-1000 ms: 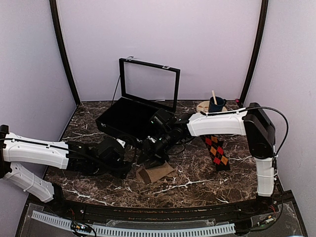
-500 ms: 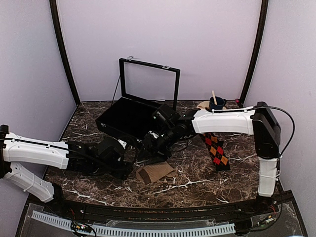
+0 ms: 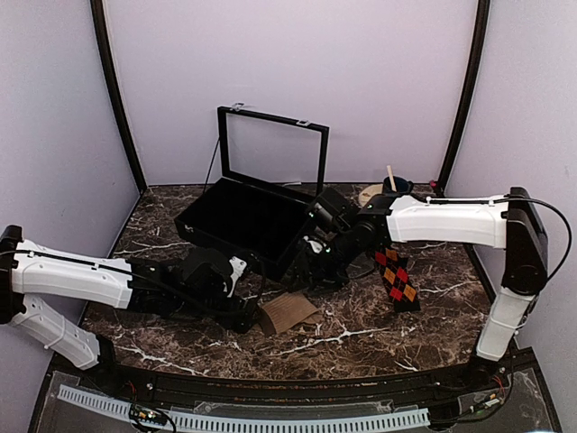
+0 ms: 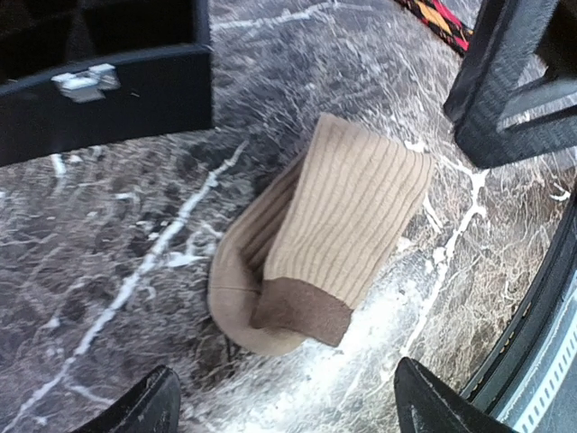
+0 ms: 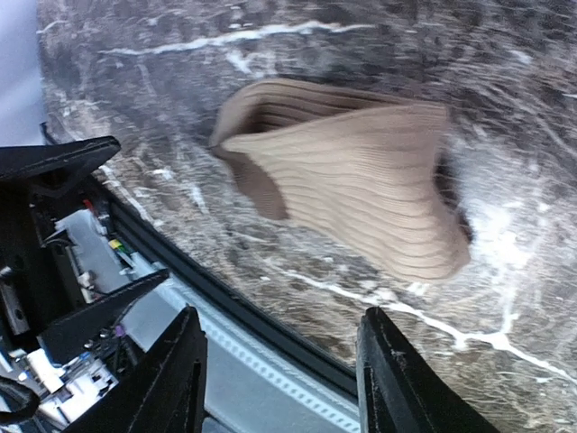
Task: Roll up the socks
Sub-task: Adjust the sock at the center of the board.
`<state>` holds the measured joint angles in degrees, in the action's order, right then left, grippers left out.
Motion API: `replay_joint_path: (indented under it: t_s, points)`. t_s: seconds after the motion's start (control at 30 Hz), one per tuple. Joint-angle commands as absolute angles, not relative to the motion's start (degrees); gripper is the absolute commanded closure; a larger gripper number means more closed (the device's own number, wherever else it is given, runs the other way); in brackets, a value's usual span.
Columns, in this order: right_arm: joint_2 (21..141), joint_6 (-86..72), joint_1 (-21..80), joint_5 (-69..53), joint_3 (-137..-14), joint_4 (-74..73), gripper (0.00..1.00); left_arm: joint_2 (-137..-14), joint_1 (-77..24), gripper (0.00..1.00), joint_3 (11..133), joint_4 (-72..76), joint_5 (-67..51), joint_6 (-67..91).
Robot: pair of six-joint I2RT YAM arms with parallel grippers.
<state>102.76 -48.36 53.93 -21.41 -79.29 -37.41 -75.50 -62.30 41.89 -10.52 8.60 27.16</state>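
- Now your left gripper [image 4: 287, 383] has its jaws spread wide with nothing between them, low over the table just in front of the black box [image 3: 236, 219].
- Your right gripper [image 5: 279, 317] is open too and holds nothing; it hangs by the box's near right corner.
- You'll find the tan sock [image 4: 317, 244] folded over on the marble table [image 3: 361, 338], just in front of the box, facing both grippers, and neither touches it.
- Your argyle sock [image 3: 397, 278] lies flat, well to the right of the box.
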Motion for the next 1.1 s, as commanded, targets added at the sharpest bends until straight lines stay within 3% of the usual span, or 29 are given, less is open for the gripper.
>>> replay_joint_path:
  t_s: [0.0, 0.3, 0.7, 1.07]
  points:
    - [99.2, -44.9, 53.6, -13.9, -76.2, -39.6, 0.48, -79.4, -61.0, 0.16, 44.1, -8.6, 4.7, 25.3]
    - [96.6, -42.4, 53.5, -9.3, -71.9, -39.4, 0.48, -86.8, -56.2, 0.20, 48.3, -6.7, 0.3, 22.2]
    - [96.3, -40.5, 52.7, -9.3, -71.7, -39.2, 0.48, -91.1, -55.1, 0.41, 50.9, -6.8, -3.7, 21.6]
    - [96.3, -39.4, 52.6, -10.2, -71.4, -39.1, 0.48, -93.0, -55.0, 0.47, 49.9, -6.6, -5.0, 22.3]
